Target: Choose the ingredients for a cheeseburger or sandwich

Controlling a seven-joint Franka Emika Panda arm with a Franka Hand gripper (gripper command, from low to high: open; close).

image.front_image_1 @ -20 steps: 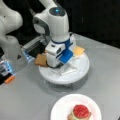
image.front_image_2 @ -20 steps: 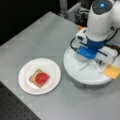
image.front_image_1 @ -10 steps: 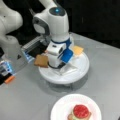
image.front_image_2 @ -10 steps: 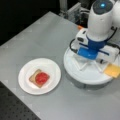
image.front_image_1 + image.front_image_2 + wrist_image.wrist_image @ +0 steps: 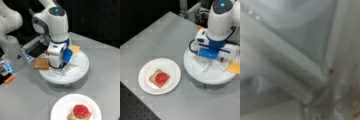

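Two stations fill my remote feed: the segmented tray (image 5: 82,68), where my gripper (image 5: 57,65) is lowered among the dividers, and the paper plate (image 5: 173,71) holding the sandwich (image 5: 159,78) in both front views. It lies flat, bread corners diagonal, tomato disc (image 5: 81,111) upward. I cannot tell how the fingers stand.

Both front views look down from up high at the grey metal desk (image 5: 25,100). One looks from the side of the white paper plate (image 5: 76,107), with the round white divided tray (image 5: 82,66) behind it. The other view puts that plate (image 5: 160,76) at its left and the tray (image 5: 195,70) at its right. The wrist view sits very close, perhaps just over the tray's white ridges (image 5: 295,62).
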